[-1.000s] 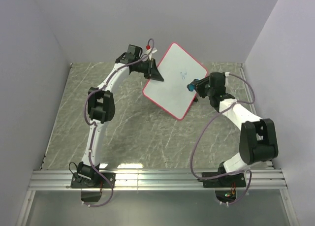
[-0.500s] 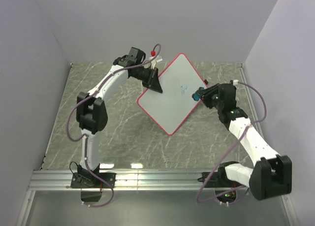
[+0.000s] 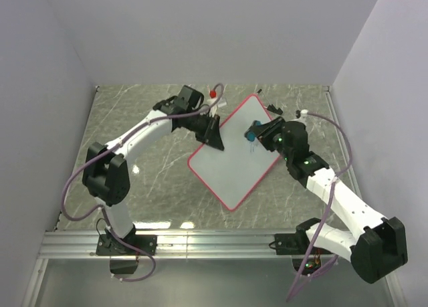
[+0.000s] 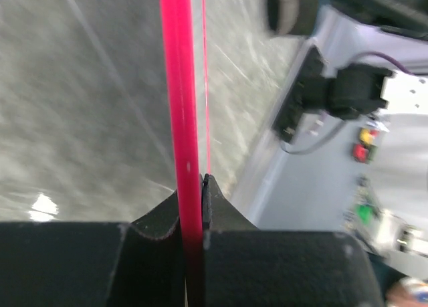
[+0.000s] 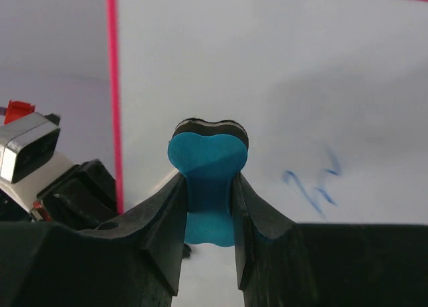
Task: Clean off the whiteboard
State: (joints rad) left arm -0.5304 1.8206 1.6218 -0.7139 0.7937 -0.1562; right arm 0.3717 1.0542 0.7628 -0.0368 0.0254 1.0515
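So that its face is steady for wiping, the whiteboard [image 3: 234,166] is held tilted over the marble table [image 3: 167,186], between the arms, the left gripper [image 3: 212,137] clamped on its pink edge. The right gripper [image 3: 253,132] pinches a blue eraser [image 5: 207,161] just beside the blue scribble [image 5: 314,186]. Whether the pad touches the board, or the board's low corner the table, cannot be told.

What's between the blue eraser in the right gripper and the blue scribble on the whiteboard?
Nothing but bare whiteboard surface, per the right wrist view; the eraser sits left of the scribble.
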